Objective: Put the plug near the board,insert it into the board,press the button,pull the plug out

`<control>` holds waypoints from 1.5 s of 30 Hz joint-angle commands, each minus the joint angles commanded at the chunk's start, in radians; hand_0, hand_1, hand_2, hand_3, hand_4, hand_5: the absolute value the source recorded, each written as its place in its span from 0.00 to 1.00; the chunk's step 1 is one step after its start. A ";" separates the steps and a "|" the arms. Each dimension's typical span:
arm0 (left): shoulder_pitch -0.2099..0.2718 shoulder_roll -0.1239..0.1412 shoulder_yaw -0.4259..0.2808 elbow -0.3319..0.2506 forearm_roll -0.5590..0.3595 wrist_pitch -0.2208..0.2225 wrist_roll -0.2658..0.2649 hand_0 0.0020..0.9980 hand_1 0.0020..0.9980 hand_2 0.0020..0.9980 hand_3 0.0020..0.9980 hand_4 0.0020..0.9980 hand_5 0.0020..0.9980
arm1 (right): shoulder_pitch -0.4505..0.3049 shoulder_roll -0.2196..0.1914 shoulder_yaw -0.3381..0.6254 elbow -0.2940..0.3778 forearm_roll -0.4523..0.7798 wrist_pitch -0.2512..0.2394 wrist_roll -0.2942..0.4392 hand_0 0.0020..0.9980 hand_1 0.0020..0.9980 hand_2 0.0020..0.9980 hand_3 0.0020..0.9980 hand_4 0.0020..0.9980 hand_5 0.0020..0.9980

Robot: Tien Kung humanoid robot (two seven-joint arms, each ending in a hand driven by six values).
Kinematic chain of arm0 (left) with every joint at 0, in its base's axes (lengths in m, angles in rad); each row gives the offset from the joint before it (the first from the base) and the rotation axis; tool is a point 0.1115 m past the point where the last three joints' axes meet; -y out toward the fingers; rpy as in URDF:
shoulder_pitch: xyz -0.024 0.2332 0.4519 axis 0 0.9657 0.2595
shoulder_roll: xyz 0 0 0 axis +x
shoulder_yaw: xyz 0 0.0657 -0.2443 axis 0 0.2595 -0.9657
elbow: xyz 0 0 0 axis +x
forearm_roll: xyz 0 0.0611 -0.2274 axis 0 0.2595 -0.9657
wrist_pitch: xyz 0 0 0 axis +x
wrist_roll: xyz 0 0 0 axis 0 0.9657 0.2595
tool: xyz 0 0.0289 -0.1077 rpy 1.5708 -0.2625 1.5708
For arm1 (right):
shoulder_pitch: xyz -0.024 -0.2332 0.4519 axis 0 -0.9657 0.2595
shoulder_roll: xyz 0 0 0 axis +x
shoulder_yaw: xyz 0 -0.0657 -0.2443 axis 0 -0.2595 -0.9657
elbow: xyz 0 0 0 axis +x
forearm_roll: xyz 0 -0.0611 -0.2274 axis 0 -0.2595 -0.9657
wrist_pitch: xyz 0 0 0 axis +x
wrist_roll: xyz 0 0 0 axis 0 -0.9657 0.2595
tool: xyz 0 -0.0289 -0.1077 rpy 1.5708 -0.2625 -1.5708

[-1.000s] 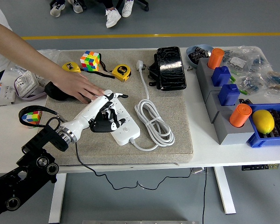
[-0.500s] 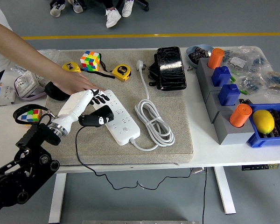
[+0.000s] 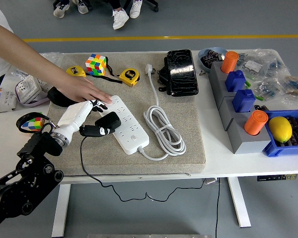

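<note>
The left hand comes in from seven o'clock, its fingers clamped on the black plug — held over the white power strip's nine o'clock edge. A person's hand presses flat on the strip's eleven o'clock end, over the grey mat on the tabletop.
</note>
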 joint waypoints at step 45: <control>0.046 0.035 -0.138 0.099 0.007 0.098 -0.207 0.22 0.22 0.30 0.46 0.75 0.16 | 0.001 0.002 0.003 0.002 -0.005 -0.001 0.002 0.55 0.61 0.55 0.51 0.85 0.37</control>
